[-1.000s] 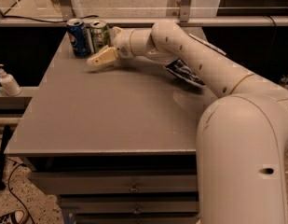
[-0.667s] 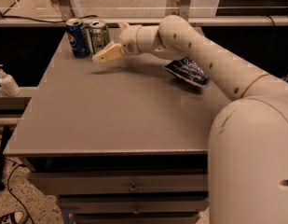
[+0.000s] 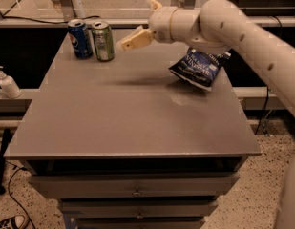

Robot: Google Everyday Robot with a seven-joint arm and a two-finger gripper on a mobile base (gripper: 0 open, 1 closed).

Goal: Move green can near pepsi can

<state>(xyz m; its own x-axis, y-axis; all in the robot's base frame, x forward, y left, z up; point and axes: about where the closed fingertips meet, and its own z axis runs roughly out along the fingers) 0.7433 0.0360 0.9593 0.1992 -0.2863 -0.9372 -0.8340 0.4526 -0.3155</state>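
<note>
The placing step is judged complete: the green can (image 3: 103,41) is seen upright at the far left corner of the desk (image 3: 137,123), just beside the pepsi can (image 3: 80,38). The hand (image 3: 137,26) is held above the far edge, just right of the green can and clear of it, its fingers spread apart and nothing gripped. The arm is stretched in from the right, over a chip bag (image 3: 199,67). Only a clean withdrawal seems called for, with the cans left unbrushed.

Dim overhead light; the gripper (image 3: 137,24), above the surface's (image 3: 137,123) far edge, casts a soft shadow below it, with faint glare near the right edge.
</note>
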